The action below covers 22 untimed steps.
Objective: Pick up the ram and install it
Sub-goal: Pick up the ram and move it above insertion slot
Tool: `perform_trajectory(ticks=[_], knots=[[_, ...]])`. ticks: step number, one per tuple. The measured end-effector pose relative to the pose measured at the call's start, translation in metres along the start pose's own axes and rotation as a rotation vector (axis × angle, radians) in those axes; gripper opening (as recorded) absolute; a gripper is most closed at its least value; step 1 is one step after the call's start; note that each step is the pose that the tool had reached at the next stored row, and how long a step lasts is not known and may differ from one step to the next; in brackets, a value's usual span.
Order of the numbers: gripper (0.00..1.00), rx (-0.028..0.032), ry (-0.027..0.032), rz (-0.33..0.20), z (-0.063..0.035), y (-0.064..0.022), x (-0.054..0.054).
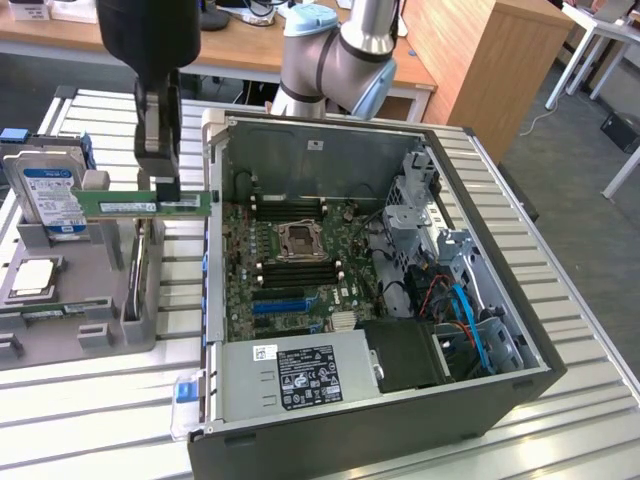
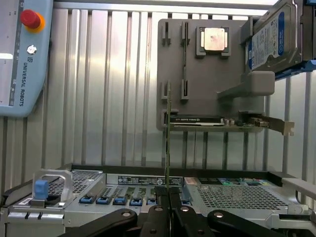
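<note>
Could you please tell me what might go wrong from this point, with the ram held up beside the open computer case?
1. The gripper clamps the thin ram at one narrow spot, so the stick could tilt or slip in transit.
2. The ram's end appears close to the case's side wall; a low path could clip it.
3. The memory slots sit tight beside the processor socket; slight misalignment might jam the stick.
</note>
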<state>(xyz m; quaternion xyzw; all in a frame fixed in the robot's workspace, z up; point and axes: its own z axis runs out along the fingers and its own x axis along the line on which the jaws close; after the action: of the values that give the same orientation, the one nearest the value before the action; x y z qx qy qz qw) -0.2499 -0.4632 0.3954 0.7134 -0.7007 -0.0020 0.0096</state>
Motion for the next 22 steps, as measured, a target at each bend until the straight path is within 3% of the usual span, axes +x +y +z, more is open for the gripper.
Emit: perform_trajectory(ticks=[22], knots=[[0.12, 0.0001, -0.0001, 0.000, -0.0008, -0.0529, 0.001]])
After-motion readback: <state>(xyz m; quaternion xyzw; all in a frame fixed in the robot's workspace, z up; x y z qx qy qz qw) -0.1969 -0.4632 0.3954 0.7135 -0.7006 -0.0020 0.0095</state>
